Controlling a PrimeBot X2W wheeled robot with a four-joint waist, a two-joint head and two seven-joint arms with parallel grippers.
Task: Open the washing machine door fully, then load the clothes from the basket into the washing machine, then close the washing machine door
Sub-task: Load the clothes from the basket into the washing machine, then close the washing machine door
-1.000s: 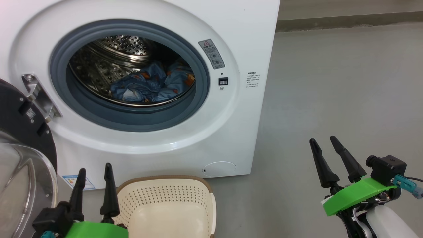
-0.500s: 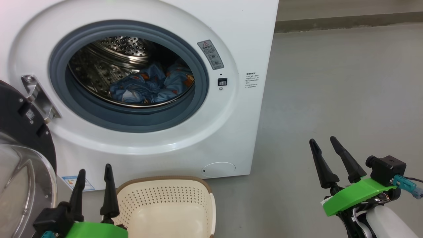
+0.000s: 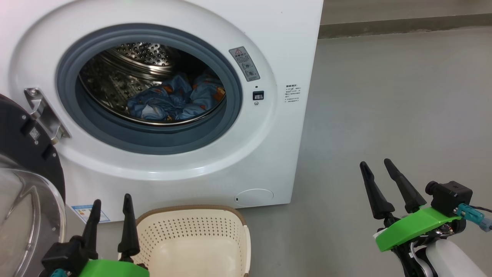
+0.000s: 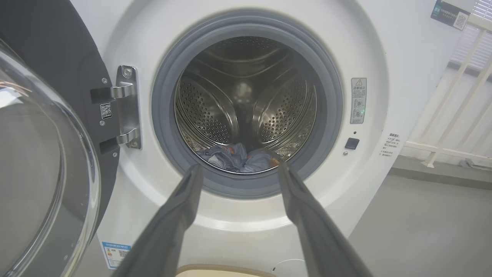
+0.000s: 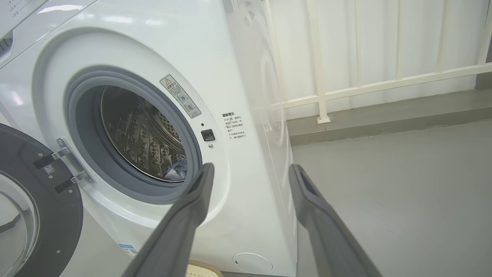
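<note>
On the head camera the washer (image 3: 276,34) takes up the 11 o'clock part of my view, with its mouth uncovered. The door (image 3: 27,154) hangs swung out at 8 o'clock on its steel hinge (image 3: 44,113), and I can see the black rim and the glass bowl. The clothes (image 3: 175,100) lie in a blue heap inside the drum (image 3: 142,57), low and toward 4 o'clock of the opening, behind the grey gasket (image 3: 153,140). The basket (image 3: 192,227) sits on the floor (image 3: 384,96) at 6 o'clock, just in front of the washer's base and below the round cap (image 3: 254,196). I can see its cream perforated inside.

My left gripper (image 3: 111,199) is at 7 o'clock, between the door and the basket. Its fingers point up and its jaws are spread apart, holding nothing. On its wrist camera the two fingers frame the lower edge of the drum's mouth, with the clothes showing between their tips, farther off.

My right gripper (image 3: 376,162) is at 4 o'clock over the floor, well apart from the washer, jaws likewise wide and empty. Its wrist camera looks at the washer's right front corner, with a white railing (image 5: 319,96) at 1 o'clock beyond.
</note>
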